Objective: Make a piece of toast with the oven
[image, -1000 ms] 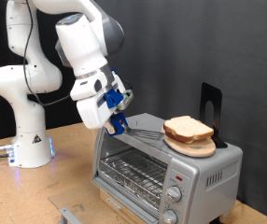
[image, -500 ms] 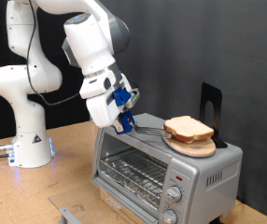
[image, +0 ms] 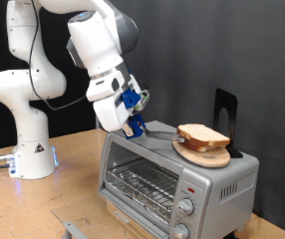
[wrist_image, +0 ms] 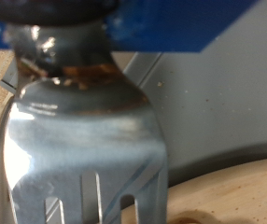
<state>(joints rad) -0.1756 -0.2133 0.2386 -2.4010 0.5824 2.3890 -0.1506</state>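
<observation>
The piece of toast [image: 204,135] lies on a round wooden plate [image: 208,156] on top of the silver oven [image: 218,183]. The oven's glass door is open and its wire rack shows inside. My gripper [image: 135,122] is above the oven's top, at the exterior view's left of the toast. It is shut on the handle of a metal slotted fork [image: 160,132]. The fork's tines reach the near edge of the plate, under the toast. In the wrist view the fork [wrist_image: 82,140] fills the picture, with the plate's rim [wrist_image: 236,196] beside its tines.
A flat black metal stand [image: 225,112] rises behind the plate on the oven's top. The oven's two knobs [image: 186,208] are at its front right. The robot's white base [image: 28,149] stands on the wooden table at the exterior view's left.
My gripper has moved with the fork towards the exterior view's right, bringing the tines up to the plate. The toast has shifted very slightly right.
</observation>
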